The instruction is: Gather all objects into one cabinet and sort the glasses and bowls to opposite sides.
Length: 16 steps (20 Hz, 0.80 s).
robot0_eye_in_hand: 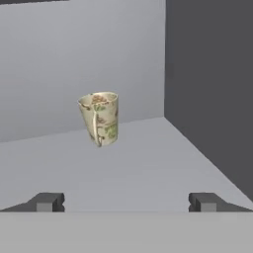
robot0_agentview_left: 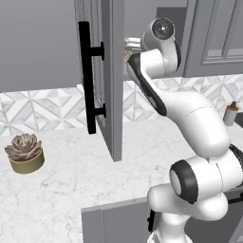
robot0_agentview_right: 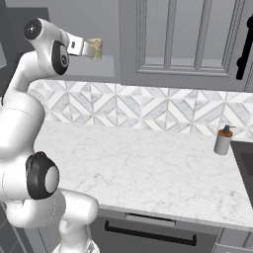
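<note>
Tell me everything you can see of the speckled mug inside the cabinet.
The mug is beige with brown and greenish speckles, looks ceramic, and has a thin handle facing the hand camera. It leans slightly and sits on the grey cabinet shelf near the back wall. The open gripper is short of it, not touching. Its inside is hard to make out.

no readable text, labels or numbers anywhere

Kitchen: marble counter [robot0_agentview_right: 148, 163], patterned tile backsplash [robot0_agentview_right: 148, 111], grey wall cabinets [robot0_agentview_right: 188, 39].
</note>
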Available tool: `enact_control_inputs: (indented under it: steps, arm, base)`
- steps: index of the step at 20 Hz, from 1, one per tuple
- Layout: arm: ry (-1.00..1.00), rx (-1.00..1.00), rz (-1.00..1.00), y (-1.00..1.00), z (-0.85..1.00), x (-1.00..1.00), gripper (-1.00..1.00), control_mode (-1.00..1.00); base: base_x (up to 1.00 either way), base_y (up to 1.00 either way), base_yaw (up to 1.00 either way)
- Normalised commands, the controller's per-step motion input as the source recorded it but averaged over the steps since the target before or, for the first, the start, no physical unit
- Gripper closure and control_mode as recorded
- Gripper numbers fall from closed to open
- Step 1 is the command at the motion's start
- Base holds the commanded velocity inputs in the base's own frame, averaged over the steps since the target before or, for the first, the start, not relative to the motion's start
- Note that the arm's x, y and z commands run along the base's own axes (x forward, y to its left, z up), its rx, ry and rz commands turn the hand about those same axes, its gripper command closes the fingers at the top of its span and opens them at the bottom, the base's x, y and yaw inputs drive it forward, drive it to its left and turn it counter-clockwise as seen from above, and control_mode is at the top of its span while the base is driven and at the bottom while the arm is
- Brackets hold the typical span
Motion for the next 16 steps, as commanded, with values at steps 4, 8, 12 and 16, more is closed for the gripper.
enact_control_inputs:
  steps: [4,8,12,16]
  arm:
    - [0.07,-0.01,0.00,0.06,-0.03,0.45,-1.00,-1.00]
    - [0.02,-0.01,0.00,0.14,0.00,0.22,-1.00,-1.00]
    - [0.01,-0.05,-0.01,0.04,-0.02,0.06,-1.00,-1.00]
    - [0.06,-0.07,-0.03,0.00,-0.20,0.26,-1.00,-1.00]
  base:
    - [0.00,0.00,0.00]
    - [0.00,0.00,0.00]
    - [0.00,0.00,0.00]
    - [0.00,0.00,0.00]
